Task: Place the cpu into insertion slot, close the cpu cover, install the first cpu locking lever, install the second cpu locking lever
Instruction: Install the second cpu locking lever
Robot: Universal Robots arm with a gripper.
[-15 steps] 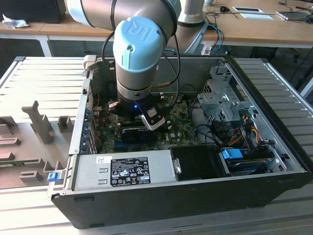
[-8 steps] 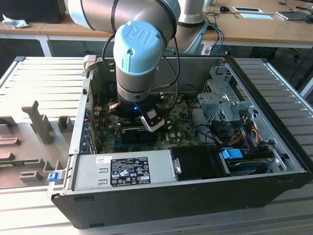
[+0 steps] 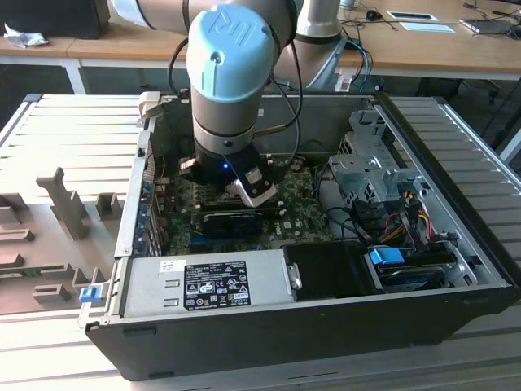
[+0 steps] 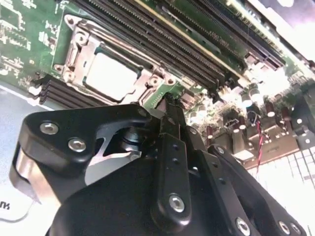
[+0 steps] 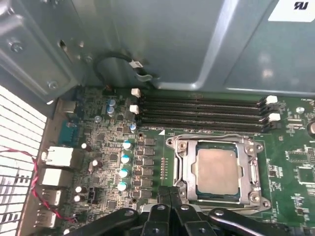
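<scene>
The cpu (image 5: 216, 169) lies flat in the insertion slot (image 5: 186, 192), its silver-grey top facing up; it is also in the second wrist view (image 4: 110, 76). The cpu cover (image 5: 183, 164) is down around it as a thin silver frame (image 4: 78, 54), with the chip showing through its window. My gripper (image 5: 170, 195) is shut, its black fingertips pressed together with nothing seen between them. They sit right beside one edge of the socket (image 4: 170, 105). I cannot tell whether they touch a locking lever. In the exterior view the gripper (image 3: 257, 194) reaches down into the open computer case.
Several long black memory slots (image 5: 202, 110) run along one side of the socket. Capacitors (image 5: 125, 160) and rear ports (image 5: 56, 157) stand nearby. The grey case wall (image 5: 162, 39) rises close behind. A power supply (image 3: 203, 281) and drive cage (image 3: 370, 167) fill the case's other parts.
</scene>
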